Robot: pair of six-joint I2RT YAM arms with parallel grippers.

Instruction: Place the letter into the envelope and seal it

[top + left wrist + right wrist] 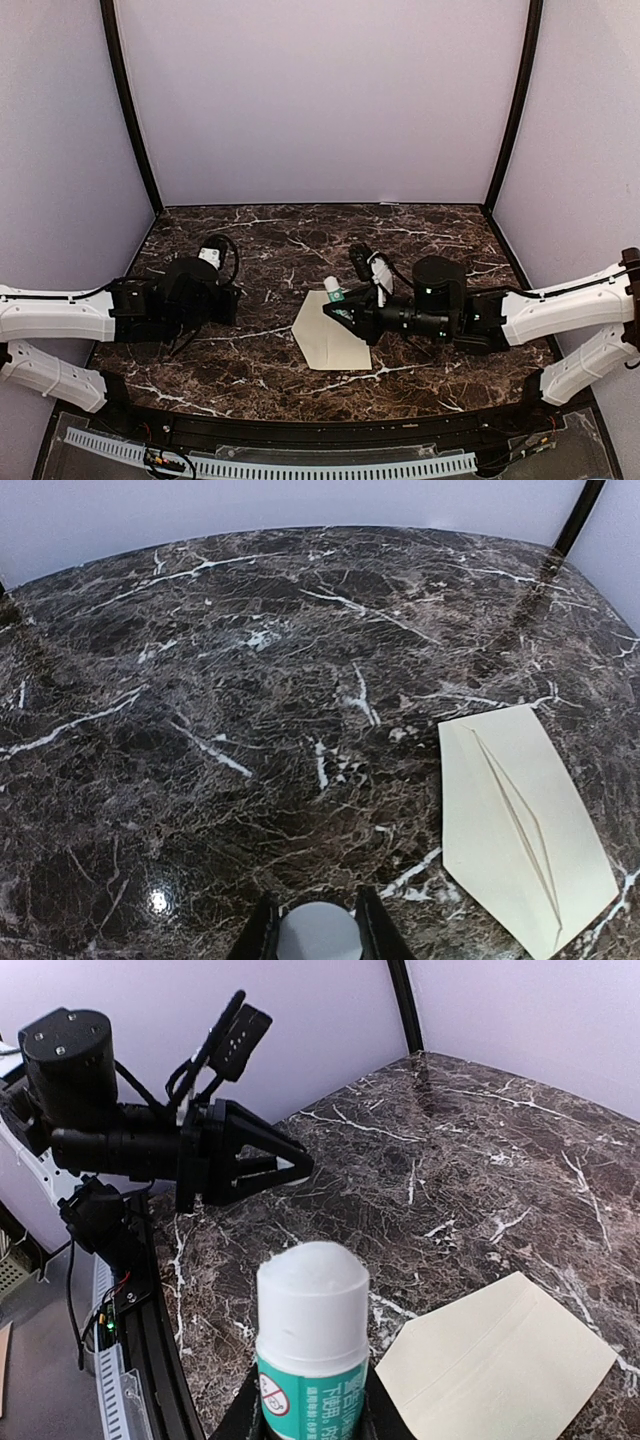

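The cream envelope [335, 338] lies flat on the marble table, and its pointed flap is spread out toward the left arm. It also shows in the left wrist view [510, 820] and the right wrist view [500, 1370]. The letter is not in view. My right gripper [340, 305] is shut on a glue stick [312, 1340] with a white top and green label, held above the envelope. My left gripper [318, 925] is shut on a small round pale cap [318, 932] and sits left of the envelope, apart from it.
The dark marble table [300, 230] reaches back to lilac walls with black corner posts. A black rail and a white cable strip [270, 462] run along the near edge. In the right wrist view, the left gripper [290, 1168] hovers beyond the glue stick.
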